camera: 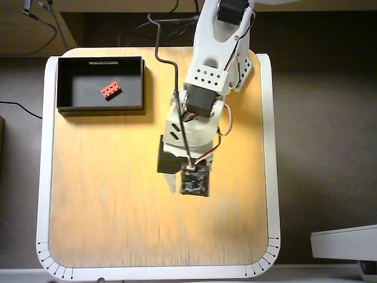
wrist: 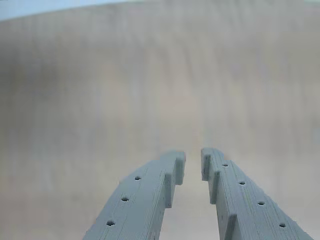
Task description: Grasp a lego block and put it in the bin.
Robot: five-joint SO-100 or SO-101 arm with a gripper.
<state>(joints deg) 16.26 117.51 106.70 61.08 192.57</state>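
Observation:
The red lego block lies on the floor of the black bin, which stands at the table's back left corner in the overhead view. My gripper hangs over the middle of the table, well to the right of and nearer than the bin. In the wrist view the two grey fingers of my gripper reach in from the bottom edge with a narrow gap at the tips. Nothing is between them, and only bare wood lies below. The block and bin are out of the wrist view.
The wooden table top has a white rim with drop-offs on the left, right and front. Cables run behind the arm's base at the back. A white object sits off the table at lower right.

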